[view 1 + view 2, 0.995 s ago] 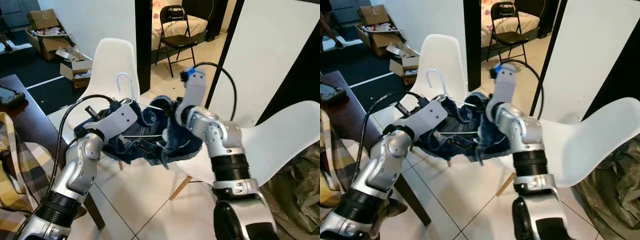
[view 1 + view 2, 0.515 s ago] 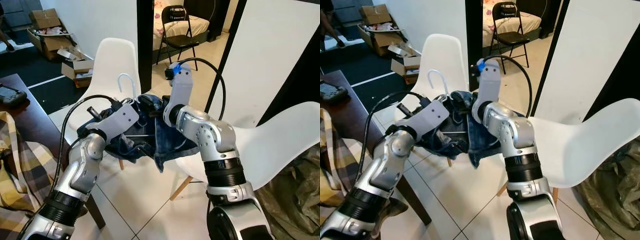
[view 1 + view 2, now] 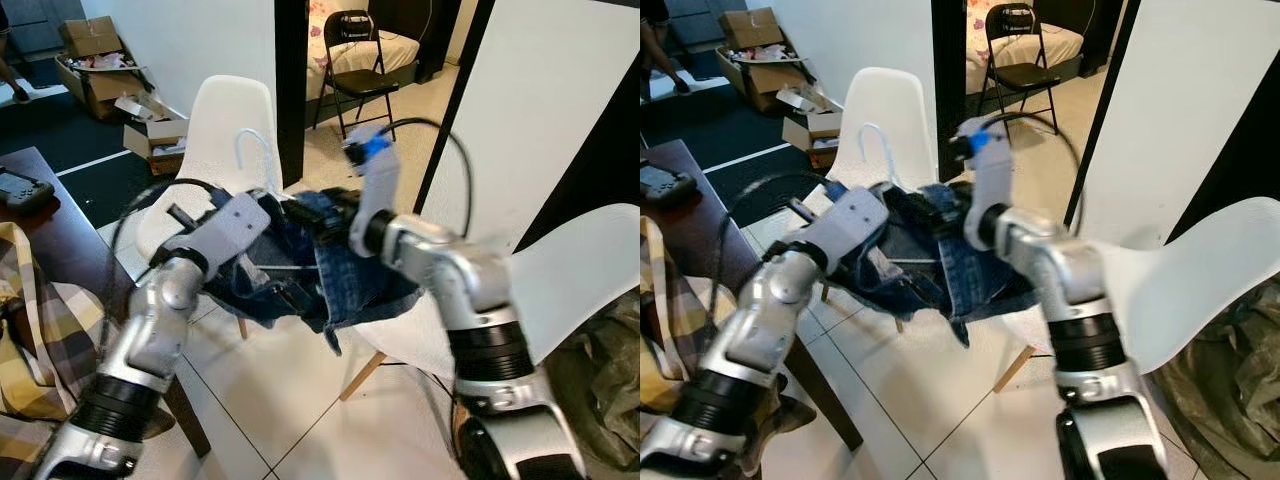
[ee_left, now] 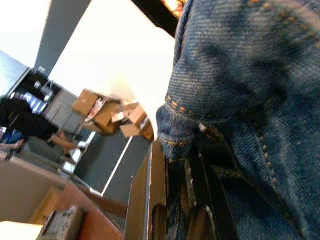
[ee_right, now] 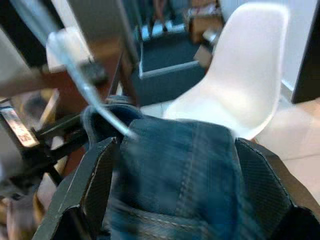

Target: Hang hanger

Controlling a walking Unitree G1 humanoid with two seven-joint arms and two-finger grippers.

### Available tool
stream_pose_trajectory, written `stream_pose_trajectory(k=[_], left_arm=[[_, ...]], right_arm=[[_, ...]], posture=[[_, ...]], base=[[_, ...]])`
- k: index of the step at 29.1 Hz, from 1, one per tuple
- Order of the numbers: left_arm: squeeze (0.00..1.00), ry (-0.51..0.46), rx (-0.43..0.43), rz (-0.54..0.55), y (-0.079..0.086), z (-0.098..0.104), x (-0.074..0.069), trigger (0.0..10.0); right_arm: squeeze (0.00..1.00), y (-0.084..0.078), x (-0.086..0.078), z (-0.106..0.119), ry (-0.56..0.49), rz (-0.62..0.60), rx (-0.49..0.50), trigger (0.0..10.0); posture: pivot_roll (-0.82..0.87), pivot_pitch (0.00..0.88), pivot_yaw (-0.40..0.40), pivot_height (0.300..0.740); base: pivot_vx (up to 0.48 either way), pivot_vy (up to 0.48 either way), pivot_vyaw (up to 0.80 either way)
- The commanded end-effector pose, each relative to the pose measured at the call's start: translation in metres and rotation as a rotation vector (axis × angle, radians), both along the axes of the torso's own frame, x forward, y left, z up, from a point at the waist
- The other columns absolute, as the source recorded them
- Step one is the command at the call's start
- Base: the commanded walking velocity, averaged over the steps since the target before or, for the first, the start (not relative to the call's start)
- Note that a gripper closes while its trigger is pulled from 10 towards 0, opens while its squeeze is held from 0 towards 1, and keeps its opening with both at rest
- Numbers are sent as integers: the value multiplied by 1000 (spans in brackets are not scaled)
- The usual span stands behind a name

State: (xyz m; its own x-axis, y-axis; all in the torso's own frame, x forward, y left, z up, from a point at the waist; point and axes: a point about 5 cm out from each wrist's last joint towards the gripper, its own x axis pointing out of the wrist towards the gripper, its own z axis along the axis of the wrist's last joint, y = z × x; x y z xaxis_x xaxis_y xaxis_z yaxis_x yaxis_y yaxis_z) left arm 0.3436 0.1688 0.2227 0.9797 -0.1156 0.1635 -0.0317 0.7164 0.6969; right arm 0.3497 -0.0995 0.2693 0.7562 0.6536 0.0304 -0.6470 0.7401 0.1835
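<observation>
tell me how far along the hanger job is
Early to midway. Done: the jeans are lifted off the white chair and bunched on the white hanger, whose hook pokes up above the denim. In hand: the left gripper and the right gripper both sit in the denim, between the two arms. Left: hooking the hanger somewhere; no rail can be made out.

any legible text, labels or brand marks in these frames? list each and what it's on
None can be read.
Cardboard boxes: no print legible, too small.
Strip beside the right gripper, next to the jeans: marks on it too blurred to read.
Dark device on the table: nothing legible.
</observation>
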Motion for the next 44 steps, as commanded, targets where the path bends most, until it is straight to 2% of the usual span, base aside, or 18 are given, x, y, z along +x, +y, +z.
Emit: stream_pose_trajectory(k=[1,2,4,5,6,7,8,9,16,17,18,20,22,25,26,37,38,44], left_arm=[[0,-68,-40,-48,5,19,-1,10000],[0,-68,-40,-48,5,19,-1,10000],[0,-71,-46,-90,13,21,-3,10000],[0,-71,-46,-90,13,21,-3,10000],[0,-74,-40,-103,17,22,-4,10000],[0,-74,-40,-103,17,22,-4,10000],[0,-71,-27,-119,21,22,-4,10000],[0,-68,-5,-126,24,22,-4,10000],[0,-59,30,-150,27,21,-4,10000],[0,-52,50,-171,27,21,-4,10000],[0,-45,64,-196,25,21,-3,10000],[0,-45,64,-196,25,21,-3,10000],[0,-27,83,-260,15,18,-3,10000],[0,-21,85,-284,10,16,-3,10000],[0,-15,85,-308,5,14,-4,10000],[0,-8,88,-392,-11,8,-7,10000],[0,-9,87,-403,-15,8,-7,10000],[0,-20,92,-430,-22,10,-7,10000]], right_arm=[[745,-14,-2,14,-60,23,87,10000],[745,-14,-2,14,-60,23,87,10000],[514,-38,-5,35,-159,36,154,10000],[514,-38,-5,35,-159,36,154,10000],[337,-49,-7,39,-208,50,122,10000],[337,-49,-7,39,-208,50,122,10000],[133,-57,-10,41,-240,68,80,10000],[0,-64,-14,42,-269,96,43,10000],[0,-71,-21,43,-309,172,-18,10000],[16,-71,-27,42,-332,237,-96,10000],[1000,-66,-32,36,-343,300,-200,10000],[1000,-66,-32,36,-343,300,-200,10000],[1000,-50,-37,18,-349,380,-397,10000],[1000,-45,-38,12,-352,399,-454,10000],[0,-40,-38,7,-351,412,-483,10000],[0,-31,-31,-4,-310,412,-564,10000],[0,-30,-29,-7,-292,401,-583,0],[0,-31,-27,-17,-231,389,-654,0]], posture=[[54,59,-25,740],[54,59,-25,740],[52,59,-25,740],[52,59,-25,740],[52,59,-25,740],[52,59,-25,740],[50,57,-27,740],[50,57,-27,740],[49,56,-26,740],[46,52,-23,740],[44,49,-21,740],[44,49,-21,740],[43,47,-19,740],[43,47,-19,740],[43,47,-19,740],[42,50,-16,740],[41,50,-18,740],[40,51,-17,740]], base=[[0,0,0],[0,0,0],[0,0,0],[0,0,0],[0,0,0],[0,0,0],[0,0,0],[0,0,0],[0,0,0],[0,0,0],[0,0,0],[0,0,0],[0,0,0],[0,0,0],[0,0,0],[0,0,0],[0,0,0],[0,0,0]])
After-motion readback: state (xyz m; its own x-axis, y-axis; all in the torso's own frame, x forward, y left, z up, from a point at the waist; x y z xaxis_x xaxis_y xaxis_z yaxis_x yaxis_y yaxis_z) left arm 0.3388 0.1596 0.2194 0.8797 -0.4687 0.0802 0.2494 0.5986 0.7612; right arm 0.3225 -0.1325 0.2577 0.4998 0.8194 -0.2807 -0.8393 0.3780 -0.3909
